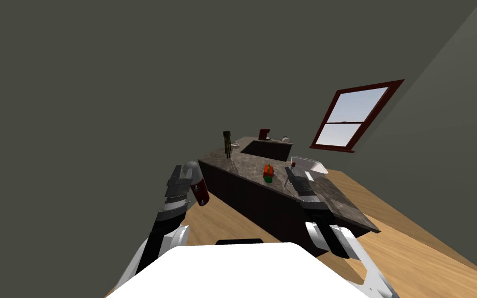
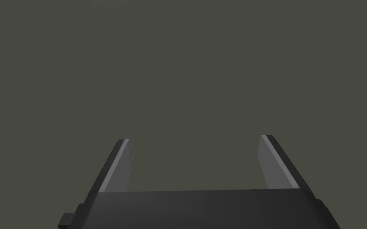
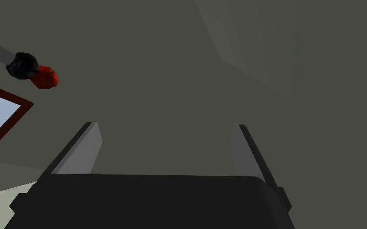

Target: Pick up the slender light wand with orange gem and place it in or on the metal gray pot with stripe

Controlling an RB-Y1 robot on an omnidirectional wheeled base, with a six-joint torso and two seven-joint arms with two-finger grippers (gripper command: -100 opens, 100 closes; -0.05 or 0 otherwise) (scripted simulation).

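Observation:
The wand (image 3: 22,66) has a pale shaft, a black ball and an orange-red gem (image 3: 45,77). It hangs off to one side of my right gripper (image 3: 166,126), apart from the fingers, which stand open and hold nothing. From the head camera, the gem is a small red spot (image 1: 293,164) at the near rim of the pale pot (image 1: 312,166) on the dark stone counter (image 1: 336,202). My right gripper (image 1: 288,173) hovers just beside that spot. My left gripper (image 2: 195,138) is open, with its arm raised left of the counter.
On the counter lie an orange and green object (image 1: 268,173), a tall dark object (image 1: 227,143) and a red item (image 1: 265,134) behind the sink (image 1: 266,149). A red-framed window (image 1: 354,116) is in the right wall. Wooden floor surrounds the counter.

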